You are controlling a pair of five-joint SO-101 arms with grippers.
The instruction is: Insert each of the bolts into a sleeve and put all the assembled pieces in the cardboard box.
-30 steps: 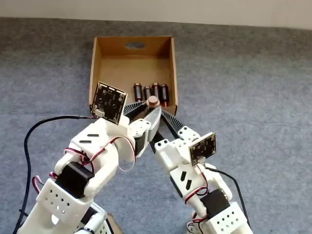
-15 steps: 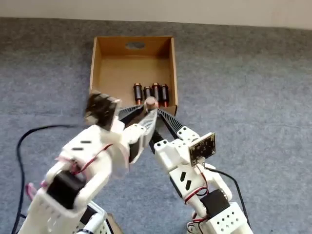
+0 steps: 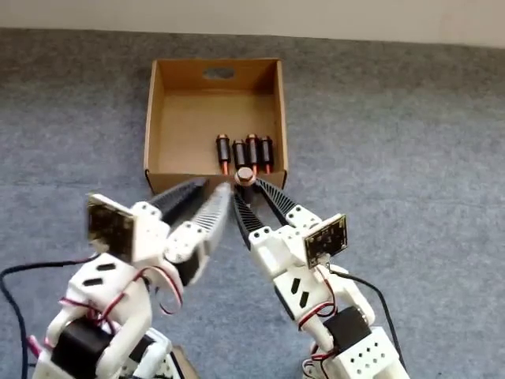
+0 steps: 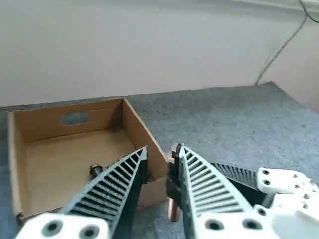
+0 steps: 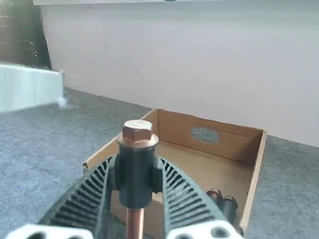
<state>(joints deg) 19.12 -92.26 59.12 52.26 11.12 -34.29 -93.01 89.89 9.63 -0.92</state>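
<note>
1. cardboard box: one, open-topped, at the far middle of the table. its walls look stiff but light, so a bump on the near wall could shove it.
2. grippers: two. the right gripper is pinching the held piece upright, just at the box's near wall. the left gripper sits just to its left, fingers spread, holding nothing.
3. assembled pieces in the box: four, lying side by side against the near wall, toward the right. with the held one, that makes five.
4. the held piece has a dark round sleeve with a copper-coloured bolt through it, head up and shank poking out below.
5. handling, as a judgement: small, hard, smooth, and dense for its size. it is likely to roll once laid down. the best hold is across the sleeve's middle, where the head resting on the sleeve keeps the bolt in. tipped head-down, the bolt could slide out.
</note>
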